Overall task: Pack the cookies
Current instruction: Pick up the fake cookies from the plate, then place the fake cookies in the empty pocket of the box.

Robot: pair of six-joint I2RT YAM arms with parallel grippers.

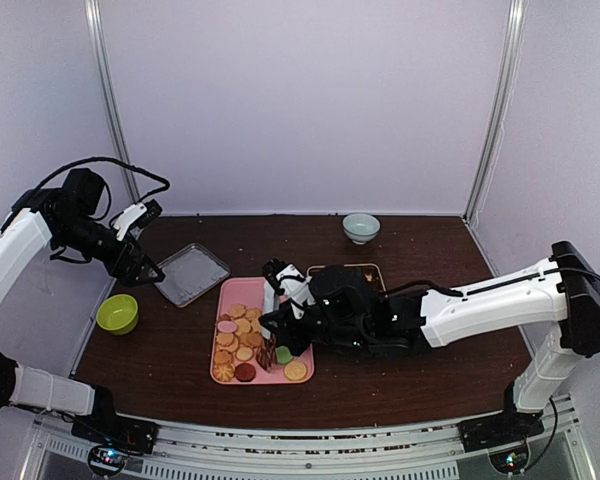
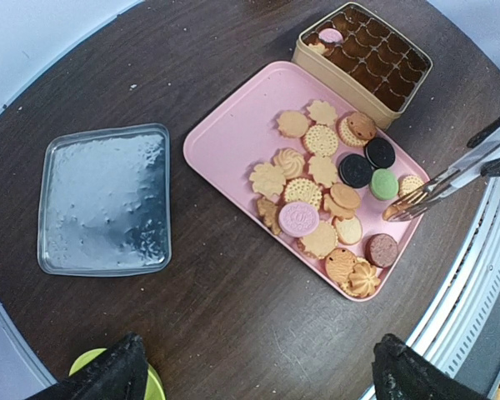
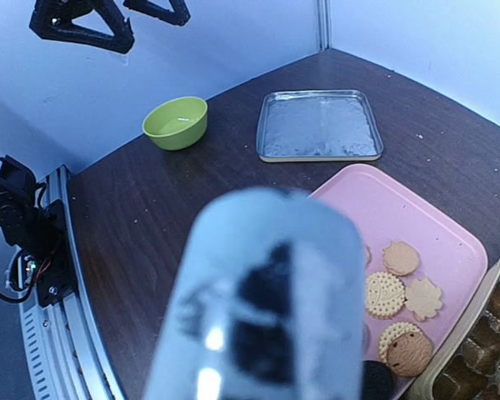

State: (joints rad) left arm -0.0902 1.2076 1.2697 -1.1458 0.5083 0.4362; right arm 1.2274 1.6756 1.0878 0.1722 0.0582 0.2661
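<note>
**Steel tongs pinch a tan cookie at the tray's near rim**

Steel tongs [image 2: 450, 182] reach in from the right. The right gripper [image 1: 280, 322] is clamped on their handle end, which is the blurred metal mass filling the right wrist view. Their long axis runs over the pink tray [image 2: 233, 142] toward its near rim. The tips are drawn nearly together on a tan cookie [image 2: 395, 212] at that rim, just beside the green cookie [image 2: 384, 184].

The other cookies [image 2: 317, 179] lie loose and flat across most of the tray. A couple already sit in corner cups of the gold tin [image 2: 342, 82].

The coming move depends on where the tin lies from the tips. It sits beyond the tray's far right corner, touching or nearly touching the rim, so the carry looks like a short lift away from the near edge, past the black cookies. From here the grip seems to be on the cookie's edge only, and a tilt could drop it.

The right arm is much the nearer. The left gripper [image 1: 145, 268] hangs high on the left, well apart from the tray, near the silver lid [image 2: 104, 200], with its jaws spread wide and nothing in them.
</note>
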